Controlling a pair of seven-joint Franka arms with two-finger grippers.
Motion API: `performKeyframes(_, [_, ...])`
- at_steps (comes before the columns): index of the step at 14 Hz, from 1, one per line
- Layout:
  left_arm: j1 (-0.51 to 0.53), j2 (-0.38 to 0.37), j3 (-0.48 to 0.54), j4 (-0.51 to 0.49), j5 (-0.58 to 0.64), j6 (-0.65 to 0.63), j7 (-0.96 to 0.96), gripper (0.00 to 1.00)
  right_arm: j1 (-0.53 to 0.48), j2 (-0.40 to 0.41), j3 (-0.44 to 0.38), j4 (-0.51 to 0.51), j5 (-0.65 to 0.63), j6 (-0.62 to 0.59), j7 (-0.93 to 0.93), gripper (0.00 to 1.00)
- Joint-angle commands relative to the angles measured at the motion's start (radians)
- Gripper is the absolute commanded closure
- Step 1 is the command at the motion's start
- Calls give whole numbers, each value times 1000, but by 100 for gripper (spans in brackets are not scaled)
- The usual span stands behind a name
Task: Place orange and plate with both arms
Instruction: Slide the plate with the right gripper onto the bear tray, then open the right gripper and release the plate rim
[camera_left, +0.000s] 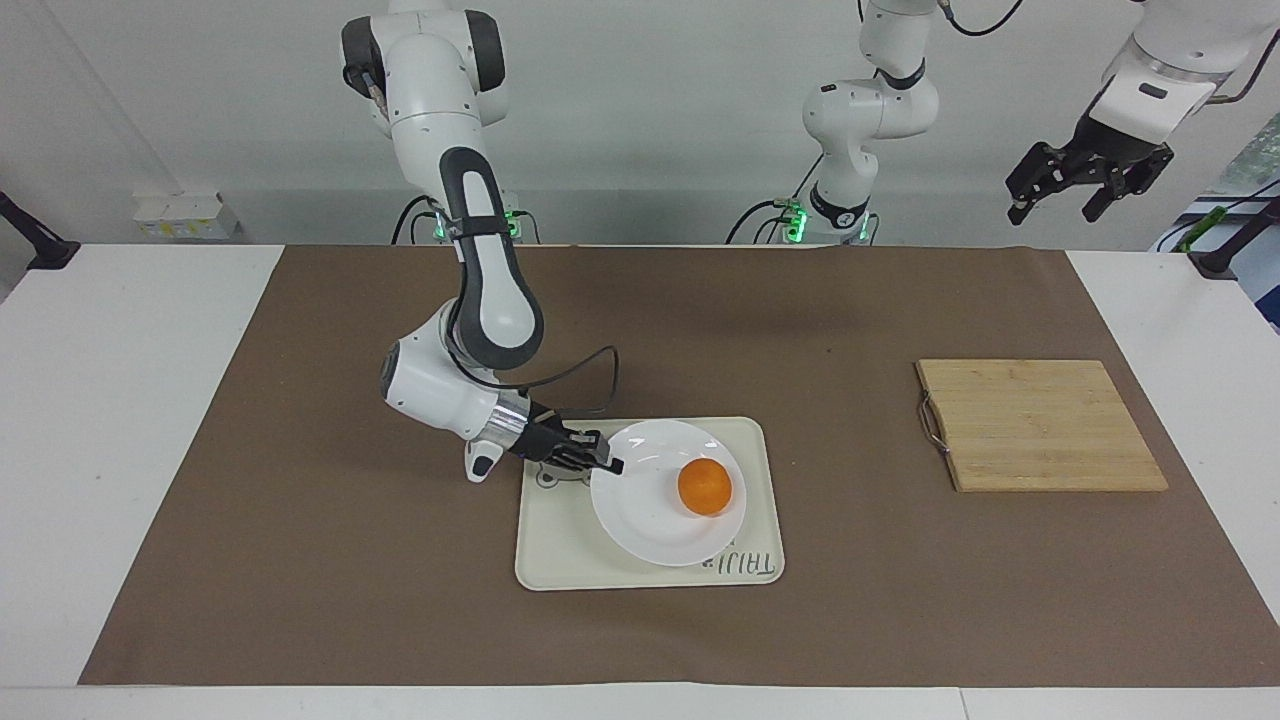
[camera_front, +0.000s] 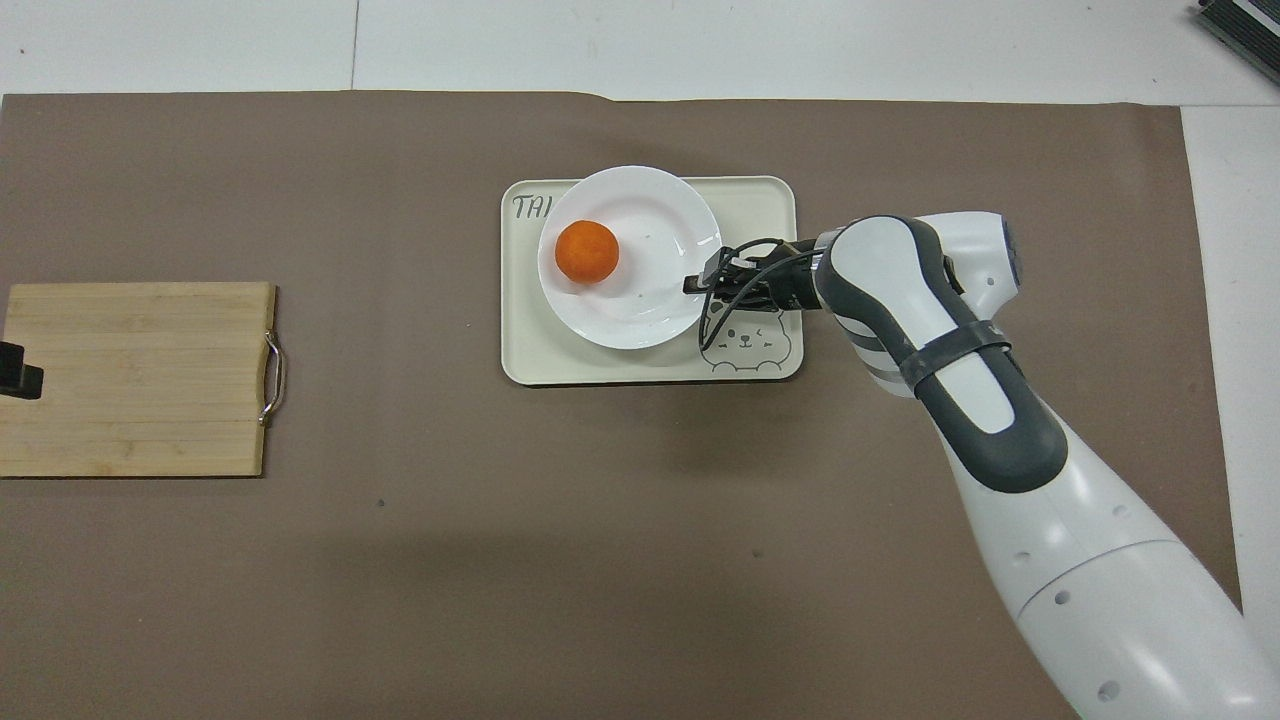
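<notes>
White wall (camera_left: 650, 100); white table (camera_left: 120, 400), brown mat (camera_left: 300, 560).

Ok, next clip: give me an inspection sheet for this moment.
Surface: table under a brown mat.
Job's things: orange sits on the plate; plate is over the tray, gripped at its rim.
Clutter: cutting board toward the left arm's end.
Grippers: right gripper shut on the plate's rim; left gripper open, waiting high over the table's end.
Cables: black cable loops at the right wrist.
Surroundings: white wall; another robot arm and a small white box in the background.
</notes>
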Motion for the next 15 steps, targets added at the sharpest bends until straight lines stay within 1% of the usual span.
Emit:
performKeyframes(1, [5, -21, -2, -24, 7, 2, 3, 0, -13, 7, 5, 21, -61, 12, 12, 88])
performKeyframes(2, [5, -21, -2, -24, 7, 2, 3, 0, -13, 7, 5, 20, -90, 17, 6, 1])
performKeyframes(4, [5, -21, -2, -24, 7, 2, 3, 0, -20, 5, 2, 18, -101, 17, 3, 0])
performKeyframes(5, [5, -21, -2, -24, 7, 2, 3, 0, -20, -1, -2, 18, -135, 17, 6, 0])
performKeyframes(8, [5, -21, -2, -24, 7, 2, 3, 0, -17, -36, -8, 20, -317, 15, 13, 0])
performKeyframes(11, [5, -21, -2, -24, 7, 2, 3, 0, -17, -67, -18, 20, -383, 4, 18, 0])
performKeyframes(15, [5, -21, -2, -24, 7, 2, 3, 0, -17, -122, -40, 21, -564, -5, 19, 0])
